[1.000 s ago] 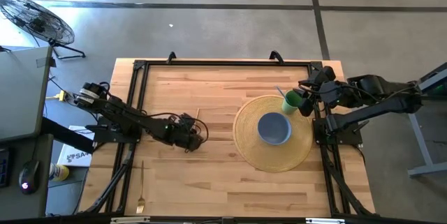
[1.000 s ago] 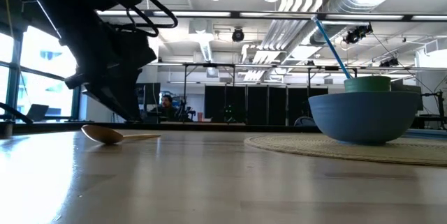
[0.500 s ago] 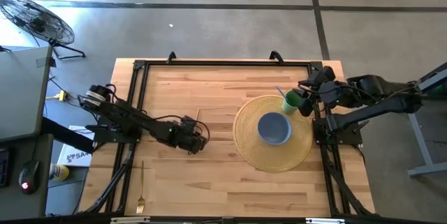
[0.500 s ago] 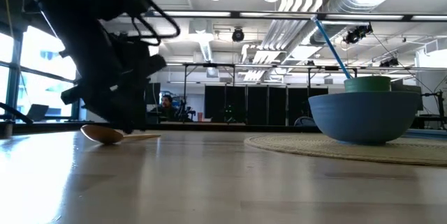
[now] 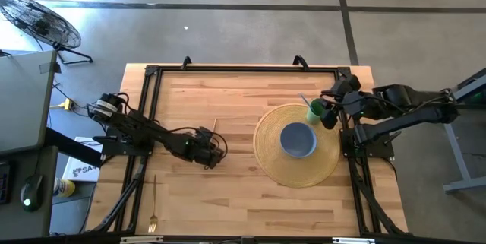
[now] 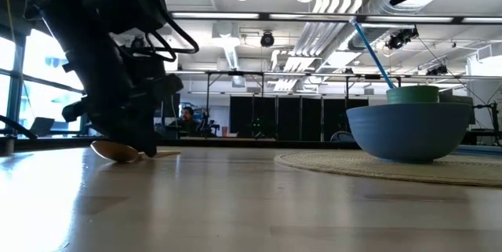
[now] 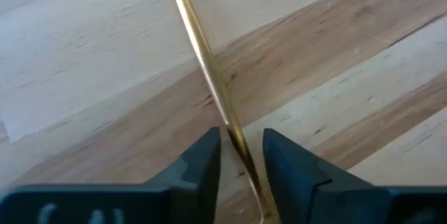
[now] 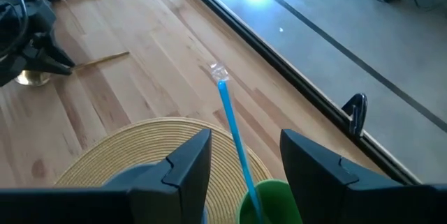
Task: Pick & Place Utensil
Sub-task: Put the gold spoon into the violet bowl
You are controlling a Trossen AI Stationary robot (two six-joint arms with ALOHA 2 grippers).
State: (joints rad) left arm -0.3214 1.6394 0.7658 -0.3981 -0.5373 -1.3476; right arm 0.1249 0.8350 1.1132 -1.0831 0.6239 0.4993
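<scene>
Gold spoon (image 7: 209,67) flat on wood table (image 5: 228,198), left of centre in high view, bowl end at lower left in low view. Left gripper (image 7: 241,155) down at it, fingers apart w/ handle running between, not clamped. Right gripper (image 8: 244,155) at upper right, jaws apart, over green cup (image 5: 316,112) w/ blue straw (image 8: 234,137). Cup beside blue bowl (image 5: 298,139) on woven mat (image 5: 273,164). Fork (image 5: 153,206) lower left.

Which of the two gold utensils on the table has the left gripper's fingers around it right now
The gold spoon at mid-table: the left gripper straddles its handle, fingers either side. The gold fork lies alone near the table's front edge, untouched.
</scene>
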